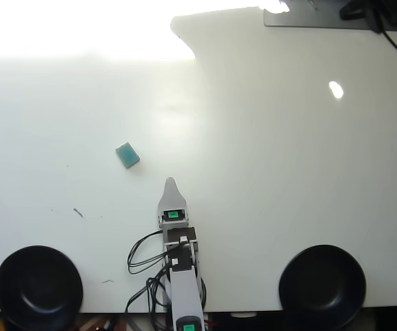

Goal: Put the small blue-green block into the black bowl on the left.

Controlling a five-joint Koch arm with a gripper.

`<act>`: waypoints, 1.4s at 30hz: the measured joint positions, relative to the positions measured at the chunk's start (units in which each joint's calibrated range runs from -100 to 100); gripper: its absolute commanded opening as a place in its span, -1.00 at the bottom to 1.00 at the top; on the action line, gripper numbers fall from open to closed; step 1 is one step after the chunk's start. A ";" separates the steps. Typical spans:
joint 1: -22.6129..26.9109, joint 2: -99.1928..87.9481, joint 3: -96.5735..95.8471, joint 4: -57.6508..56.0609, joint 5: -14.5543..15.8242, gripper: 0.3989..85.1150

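Currently the hand (pixel 170 182) is pointing up-frame in the overhead view, its tip sitting over bare white tabletop (pixel 267 179). Only one pointed tip is showing, so I cannot tell whether the jaws are apart or together; nothing is visibly sitting in them.

The small blue-green block (pixel 127 155) is lying flat on the tabletop, up and to the left of the hand tip, near it but clearly apart, not touching. It is sitting rotated, corners skewed against the frame edges.

Left black bowl (pixel 38 286) is resting at the bottom-left, well behind and left of the hand, beside the arm (pixel 182 276) base. Right black bowl (pixel 321 284) is sitting at the bottom-right, well behind and right of the hand. Both bowls are looking empty.

Black cables (pixel 143 265) are looping just left of the arm. Strong glare is washing out the tabletop's top-left.
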 measured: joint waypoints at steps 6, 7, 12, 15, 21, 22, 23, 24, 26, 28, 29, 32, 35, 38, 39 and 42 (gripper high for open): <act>0.54 0.00 0.00 0.00 -0.05 0.13; 0.54 0.00 0.00 0.00 -0.05 0.13; -0.05 0.00 0.00 0.00 -0.05 0.13; -0.29 0.00 0.00 0.00 -0.05 0.13; -0.10 0.00 0.00 0.00 -0.05 0.13; -0.10 0.00 0.00 0.00 -0.05 0.13; -0.10 0.00 0.00 0.08 -0.05 0.13; -0.20 0.00 0.00 0.08 -0.05 0.13; -0.20 0.00 0.09 0.08 -0.05 0.13; -0.20 0.00 0.00 0.08 -0.05 0.13; -0.20 0.00 0.00 0.08 -0.10 0.13; 0.05 0.00 0.00 0.08 -0.59 0.13; 0.54 0.00 0.00 0.08 -1.42 0.13; 0.88 0.00 0.00 0.08 -2.20 0.13; 0.98 0.00 0.00 0.08 -2.34 0.13; 1.17 0.00 0.00 0.08 -2.54 0.12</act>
